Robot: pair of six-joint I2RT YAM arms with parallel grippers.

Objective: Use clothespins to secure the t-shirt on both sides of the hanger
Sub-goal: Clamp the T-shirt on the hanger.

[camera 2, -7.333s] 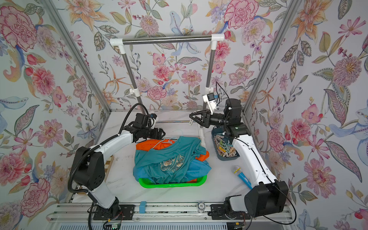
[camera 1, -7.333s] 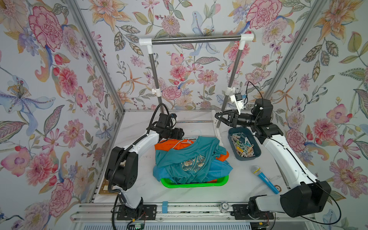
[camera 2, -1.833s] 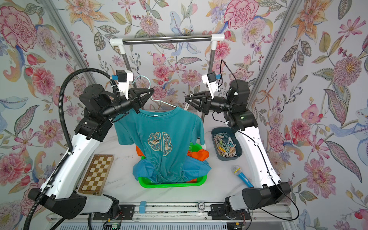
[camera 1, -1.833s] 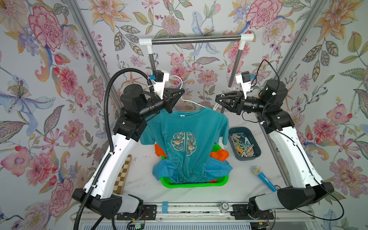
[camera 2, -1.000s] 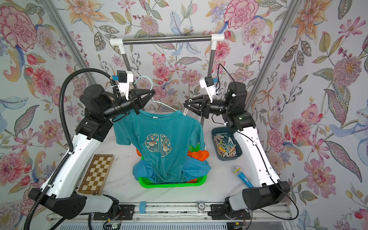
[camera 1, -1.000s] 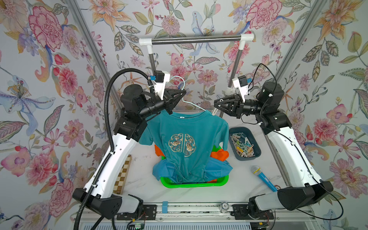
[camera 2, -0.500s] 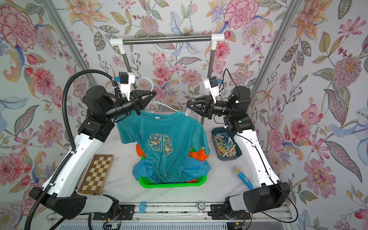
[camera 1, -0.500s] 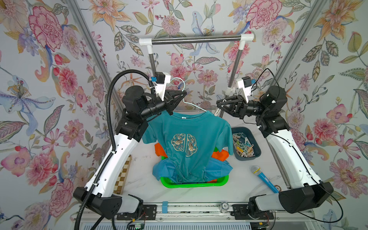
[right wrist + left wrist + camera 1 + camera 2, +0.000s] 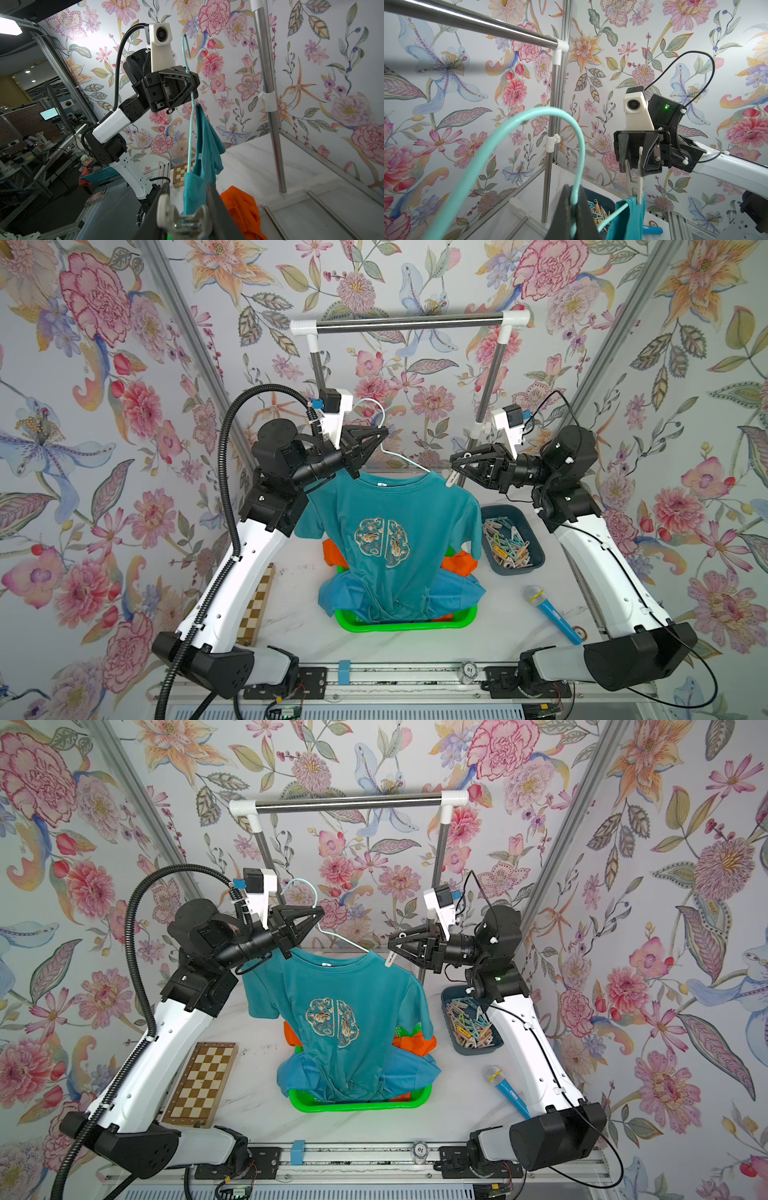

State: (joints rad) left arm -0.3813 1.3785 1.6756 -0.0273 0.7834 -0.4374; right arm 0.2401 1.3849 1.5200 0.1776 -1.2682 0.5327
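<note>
Holding a teal t-shirt (image 9: 386, 506) up above the table, we keep our left gripper (image 9: 380, 437) clamped tight on the neck of its pale wire hanger (image 9: 409, 462). Our right gripper (image 9: 455, 466) pinches a white clothespin (image 9: 451, 480), whose tip meets the shirt's shoulder at the hanger's end on that side. More clothespins (image 9: 507, 543) lie in a blue bin (image 9: 537, 549) beneath the right arm.
</note>
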